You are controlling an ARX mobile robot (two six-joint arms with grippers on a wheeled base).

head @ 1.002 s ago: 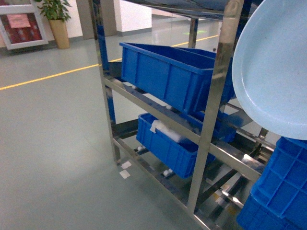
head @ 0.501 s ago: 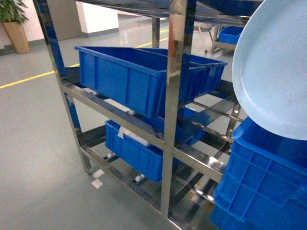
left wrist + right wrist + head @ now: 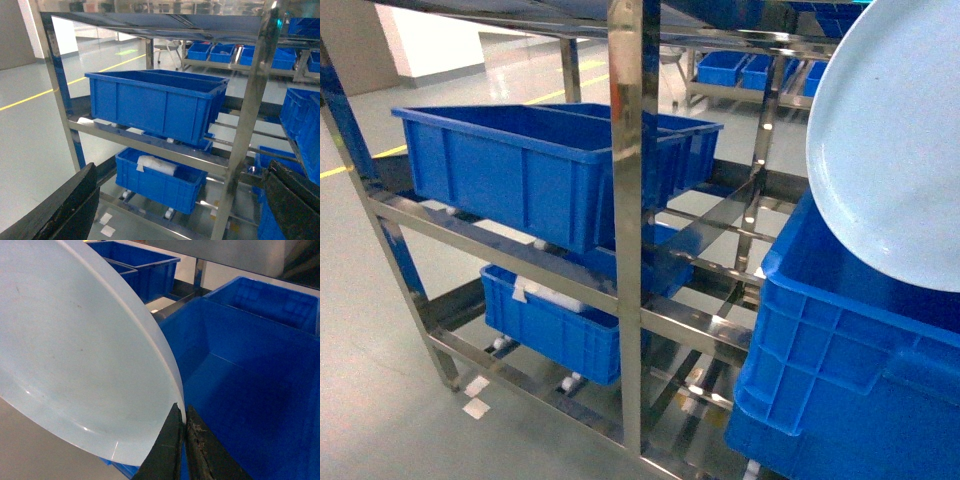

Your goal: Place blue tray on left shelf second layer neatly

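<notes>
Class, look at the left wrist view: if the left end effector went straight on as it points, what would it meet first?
Probably the steel shelf rail under the upper blue crate, though depth is unclear. The left end effector is open.

One pale-blue tray (image 3: 895,150); one steel rack (image 3: 626,200) up front; three dark-blue crates close by — upper (image 3: 540,165), lower (image 3: 555,320), right (image 3: 850,370) — with several more on racks behind (image 3: 235,52).

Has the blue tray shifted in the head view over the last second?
No: the blue tray keeps its upper-right spot in view, while the left shelf slid leftward, so the base moved.
</notes>
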